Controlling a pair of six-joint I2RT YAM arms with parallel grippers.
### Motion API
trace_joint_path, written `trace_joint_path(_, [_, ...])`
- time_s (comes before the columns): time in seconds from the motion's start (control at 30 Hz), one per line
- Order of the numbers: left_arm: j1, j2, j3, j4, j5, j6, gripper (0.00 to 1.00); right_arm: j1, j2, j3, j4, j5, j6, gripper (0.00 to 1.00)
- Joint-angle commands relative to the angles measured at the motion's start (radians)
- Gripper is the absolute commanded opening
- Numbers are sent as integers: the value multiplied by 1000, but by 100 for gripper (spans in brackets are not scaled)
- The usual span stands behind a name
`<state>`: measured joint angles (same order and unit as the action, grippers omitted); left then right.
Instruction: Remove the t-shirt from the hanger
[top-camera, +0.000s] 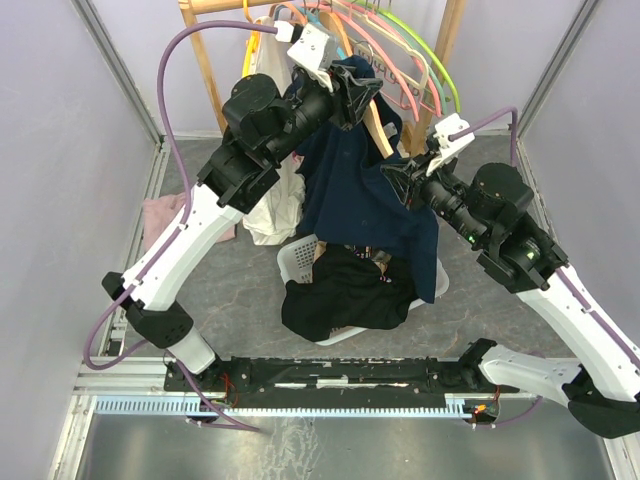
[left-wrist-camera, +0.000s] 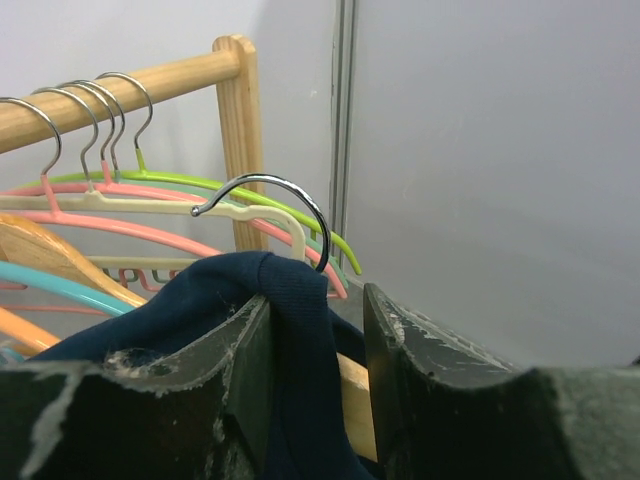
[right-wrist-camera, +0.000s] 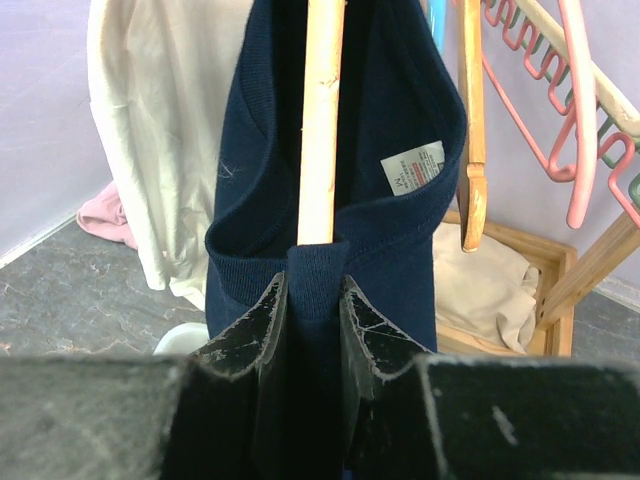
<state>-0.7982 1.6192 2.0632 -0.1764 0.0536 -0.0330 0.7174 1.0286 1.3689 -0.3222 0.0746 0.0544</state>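
Note:
A navy t-shirt hangs on a wooden hanger in front of the rack. My left gripper is up at the hanger's neck, jaws open. In the left wrist view the navy collar and the wooden hanger lie between the fingers of the left gripper, the collar against one finger, the other clear; the metal hook curves just above. My right gripper is lower right. In the right wrist view the right gripper is shut on a fold of the t-shirt just below the hanger arm.
A white laundry basket holding a black garment sits under the shirt. The wooden rack behind carries several coloured hangers. A white garment hangs to the left, and a pink cloth lies on the floor.

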Motion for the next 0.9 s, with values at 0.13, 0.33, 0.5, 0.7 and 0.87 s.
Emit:
trace_joint_path(0.13, [-6,37,43,86,12,-21,30,7,-23,44,87,-106,-39,2])
trace_joint_path(0.33, [-7,39,38,88,14,-12,7,8,-22,44,82,-118,-44,2])
trace_joint_path(0.5, [-12,23,12,97,-8,3,3,7,-28,43,80,-112,-47,2])
trace_joint_path(0.7, [-27,-10,-20,114,-84,23,3,7,-35,50,66,-43,-26,18])
trace_joint_path(0.87, [-30,-31,-43,136,-139,36,3,7,-56,45,54,-3,-12,46])
